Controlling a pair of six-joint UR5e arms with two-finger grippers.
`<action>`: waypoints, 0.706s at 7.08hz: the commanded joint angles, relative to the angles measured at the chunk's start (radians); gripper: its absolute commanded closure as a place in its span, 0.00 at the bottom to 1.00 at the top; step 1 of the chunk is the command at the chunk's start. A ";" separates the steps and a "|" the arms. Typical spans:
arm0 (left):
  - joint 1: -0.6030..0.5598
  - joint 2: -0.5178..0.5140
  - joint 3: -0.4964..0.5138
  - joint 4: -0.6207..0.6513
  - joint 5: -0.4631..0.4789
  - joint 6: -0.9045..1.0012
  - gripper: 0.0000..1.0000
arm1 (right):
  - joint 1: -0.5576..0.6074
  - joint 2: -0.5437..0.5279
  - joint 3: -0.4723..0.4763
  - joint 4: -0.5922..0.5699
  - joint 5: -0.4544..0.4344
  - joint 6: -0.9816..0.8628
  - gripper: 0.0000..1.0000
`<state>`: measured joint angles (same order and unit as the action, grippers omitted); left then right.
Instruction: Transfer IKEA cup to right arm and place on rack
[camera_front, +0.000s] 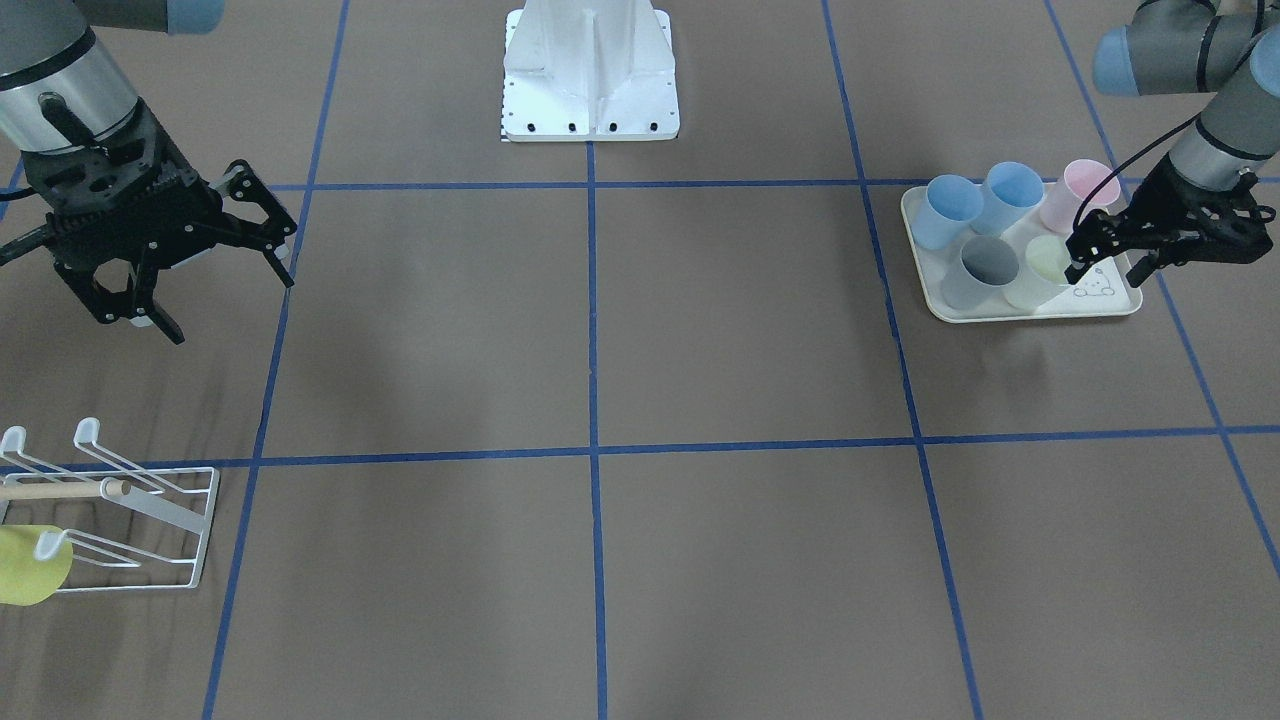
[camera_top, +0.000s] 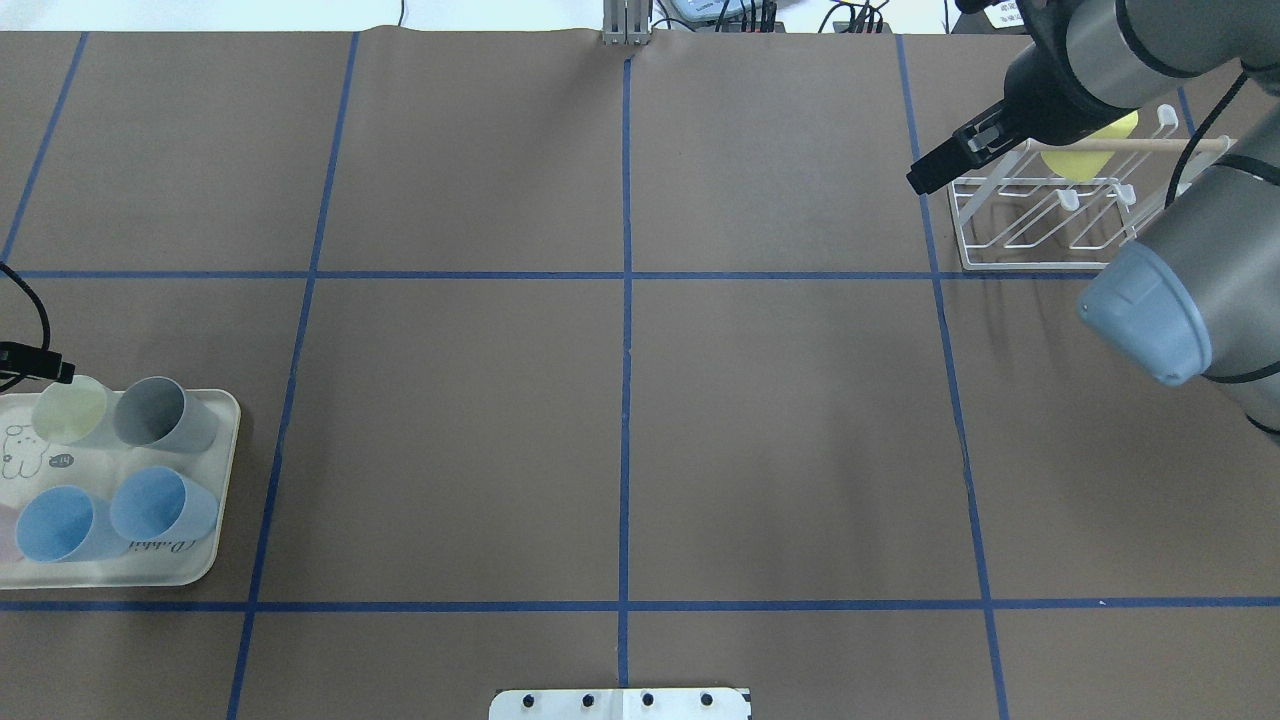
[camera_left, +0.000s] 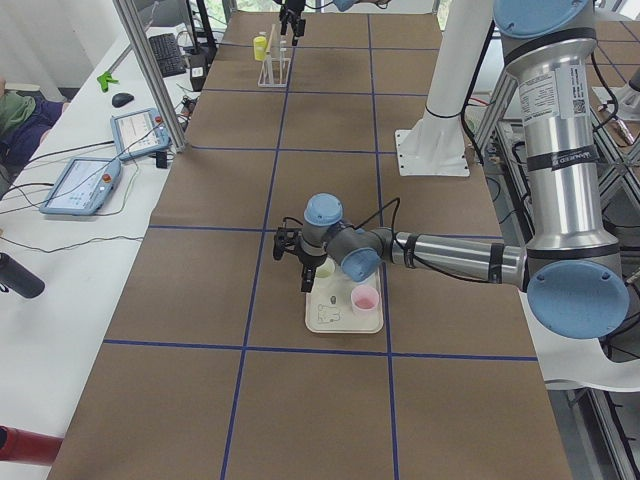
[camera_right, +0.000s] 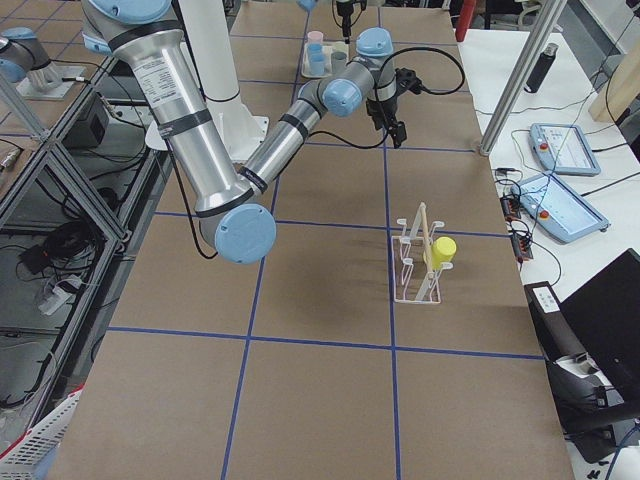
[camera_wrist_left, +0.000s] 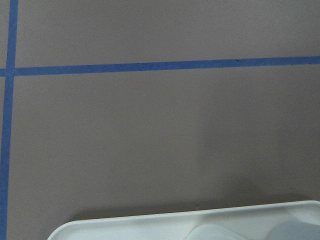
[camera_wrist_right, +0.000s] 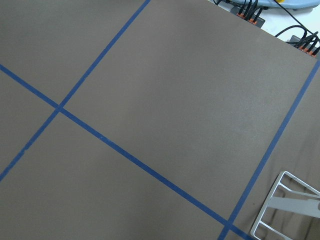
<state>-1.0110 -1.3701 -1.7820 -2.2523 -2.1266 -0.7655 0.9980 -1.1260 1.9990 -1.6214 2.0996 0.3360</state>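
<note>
Several IKEA cups stand on a cream tray (camera_front: 1030, 312): two blue, a pink, a grey (camera_front: 982, 272) and a pale green cup (camera_front: 1042, 268). My left gripper (camera_front: 1103, 272) hangs open over the tray. One fingertip is at the pale green cup's rim, and nothing is held. The white wire rack (camera_front: 150, 520) stands at the table's other end with a yellow cup (camera_front: 30, 565) hung on it. My right gripper (camera_front: 225, 300) is open and empty, raised beside the rack. The left wrist view shows only the tray's rim (camera_wrist_left: 175, 220), the right wrist view a corner of the rack (camera_wrist_right: 287, 205).
The robot's white base (camera_front: 590, 75) stands at the middle of the table's robot side. Blue tape lines divide the brown table (camera_top: 620, 420) into squares. Tablets and cables lie on the side bench (camera_left: 90, 175) beyond the table's edge.
</note>
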 joint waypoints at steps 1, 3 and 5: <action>0.006 0.017 0.001 -0.035 -0.007 -0.002 0.16 | -0.002 0.000 -0.002 0.000 -0.006 0.000 0.01; 0.008 0.042 -0.001 -0.064 -0.032 0.000 0.26 | -0.007 0.000 -0.003 0.000 -0.009 0.000 0.01; 0.029 0.045 -0.001 -0.076 -0.033 0.000 0.45 | -0.012 0.000 -0.005 0.000 -0.010 0.000 0.01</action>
<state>-0.9933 -1.3288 -1.7824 -2.3208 -2.1559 -0.7655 0.9890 -1.1260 1.9950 -1.6214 2.0908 0.3360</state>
